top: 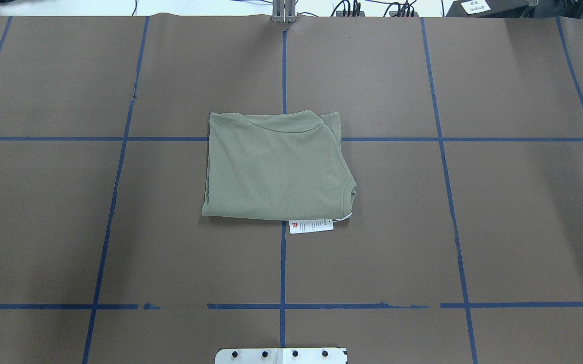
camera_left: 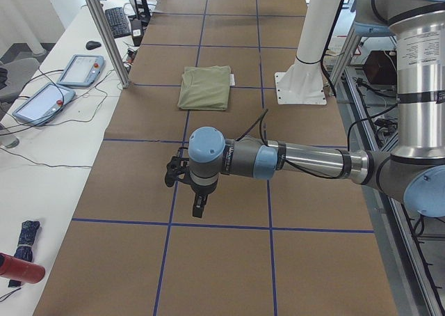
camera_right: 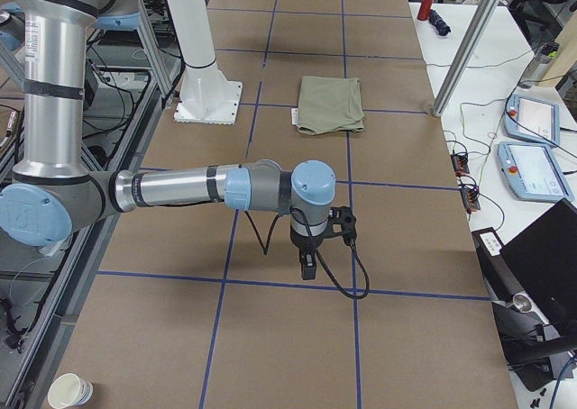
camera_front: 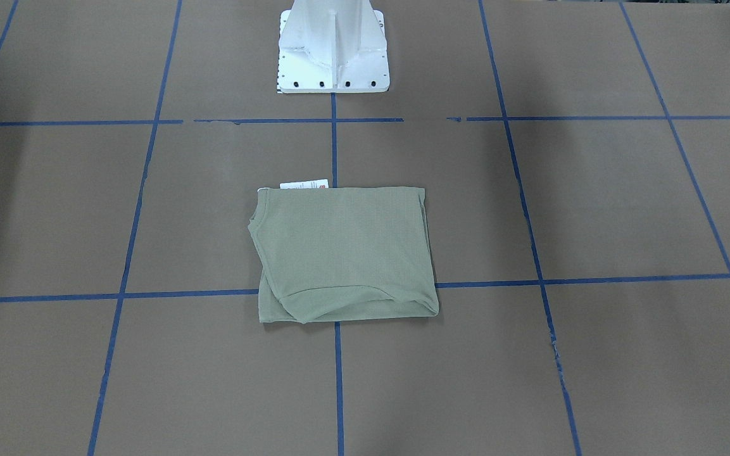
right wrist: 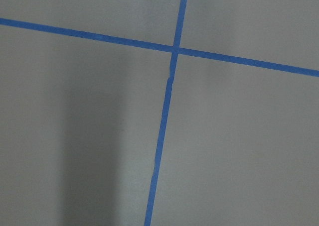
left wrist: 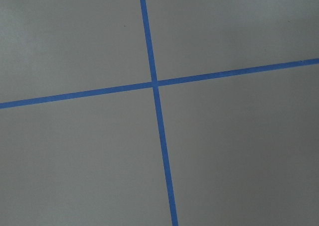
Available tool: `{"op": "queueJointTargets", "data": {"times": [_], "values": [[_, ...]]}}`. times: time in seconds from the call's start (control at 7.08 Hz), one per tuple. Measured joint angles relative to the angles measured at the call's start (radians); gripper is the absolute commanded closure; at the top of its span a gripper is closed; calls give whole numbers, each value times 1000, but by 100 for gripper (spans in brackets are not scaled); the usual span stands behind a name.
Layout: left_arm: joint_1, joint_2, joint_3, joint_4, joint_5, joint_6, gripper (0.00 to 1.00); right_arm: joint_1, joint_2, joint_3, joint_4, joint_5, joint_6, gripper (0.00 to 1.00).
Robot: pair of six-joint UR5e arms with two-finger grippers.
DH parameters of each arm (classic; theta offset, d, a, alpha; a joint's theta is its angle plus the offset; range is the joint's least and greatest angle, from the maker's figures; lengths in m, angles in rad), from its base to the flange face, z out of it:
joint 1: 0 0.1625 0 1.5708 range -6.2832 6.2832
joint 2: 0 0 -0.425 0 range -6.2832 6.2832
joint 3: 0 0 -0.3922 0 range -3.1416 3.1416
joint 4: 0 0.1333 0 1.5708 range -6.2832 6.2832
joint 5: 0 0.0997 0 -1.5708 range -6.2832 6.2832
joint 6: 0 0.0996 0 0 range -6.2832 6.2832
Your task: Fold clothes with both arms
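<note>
Brown paper covers the long table (camera_front: 592,202), and blue tape lines (camera_front: 334,145) mark it into squares. In the front-facing view you see the pale sage-green knit shirt (camera_front: 346,253) folded into a flat rectangle across one tape crossing. A small white paper tag (camera_front: 304,184) pokes out from its edge on the side towards the white metal pedestal (camera_front: 333,50).

From overhead the shirt lies square on the middle tape line. The tag shows at the edge nearest the pedestal's bolted plate.

From the table's left end, the near arm reaches out level over the paper. Its black left claw (camera_left: 198,210) points straight down and hangs above a tape line, clear of the table. The folded shirt lies well beyond this claw, further along the table and just beside the pedestal's foot. You cannot tell from this angle whether the fingers are apart or together. Two grey tablet controllers (camera_left: 59,86) lie on the white bench off to the claw's side.

From the right end, the black right claw (camera_right: 307,263) hangs the same way over a tape line, and the shirt is again far past it. Its fingers cannot be judged either.

Both wrist views look down on bare brown paper and one blue tape crossing each.
</note>
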Motion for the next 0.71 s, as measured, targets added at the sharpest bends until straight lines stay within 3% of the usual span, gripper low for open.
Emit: {"op": "queueJointTargets", "data": {"times": [0.71], "values": [[0, 1, -3, 5, 0, -3, 0, 0, -11, 13, -1, 11, 3, 0]]}}
